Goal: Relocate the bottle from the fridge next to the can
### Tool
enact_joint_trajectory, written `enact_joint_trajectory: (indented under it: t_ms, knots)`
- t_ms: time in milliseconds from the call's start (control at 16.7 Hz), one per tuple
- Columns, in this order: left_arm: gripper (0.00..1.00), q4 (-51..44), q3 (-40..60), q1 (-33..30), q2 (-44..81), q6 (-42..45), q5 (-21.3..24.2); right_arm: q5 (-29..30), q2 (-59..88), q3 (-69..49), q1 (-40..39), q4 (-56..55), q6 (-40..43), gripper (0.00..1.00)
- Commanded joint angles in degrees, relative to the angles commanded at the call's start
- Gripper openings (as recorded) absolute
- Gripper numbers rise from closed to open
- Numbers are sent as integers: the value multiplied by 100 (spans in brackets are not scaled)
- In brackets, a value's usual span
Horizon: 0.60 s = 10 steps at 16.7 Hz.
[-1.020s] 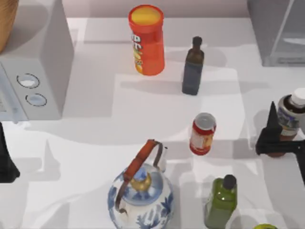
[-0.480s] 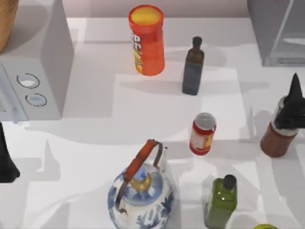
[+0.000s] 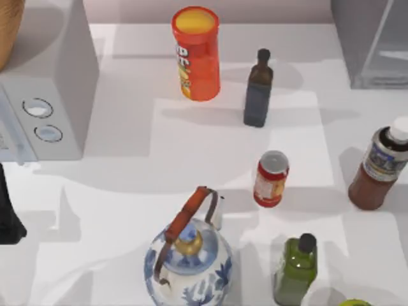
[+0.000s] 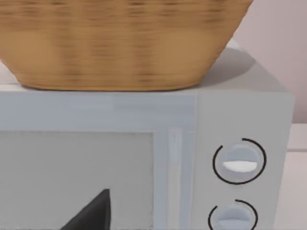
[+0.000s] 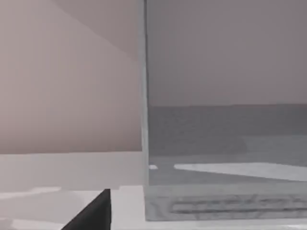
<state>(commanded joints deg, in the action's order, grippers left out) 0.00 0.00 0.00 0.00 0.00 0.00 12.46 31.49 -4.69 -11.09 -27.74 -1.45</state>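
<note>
The right pincer has pulled away from the reddish-brown bottle [image 3: 381, 164], which stands free on the worktop [image 3: 127, 191] right of the red can [image 3: 271, 178], while the left arm [image 3: 7, 210] stays parked, grip hidden.

No legible words, brands or numbers anywhere. Large white letter shapes on the side of the orange-red tube [image 3: 196, 54], left of the dark slim bottle [image 3: 257, 89], not decipherable. Yellow and white label on the can [image 3: 271, 179], below that slim bottle, unreadable. Blue-grey and white band on the bottle [image 3: 377, 167], right of the can, likewise illegible.
</note>
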Motion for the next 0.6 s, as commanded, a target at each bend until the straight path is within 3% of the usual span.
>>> enact_joint_trajectory:
  t_ms: [300,600]
  knots:
    - [100,0,0,0,0,0,0,-815,-2206,326,730,1939,76,100]
    - [100,0,0,0,0,0,0,-1242,-3142,468,1106,2767,144,100]
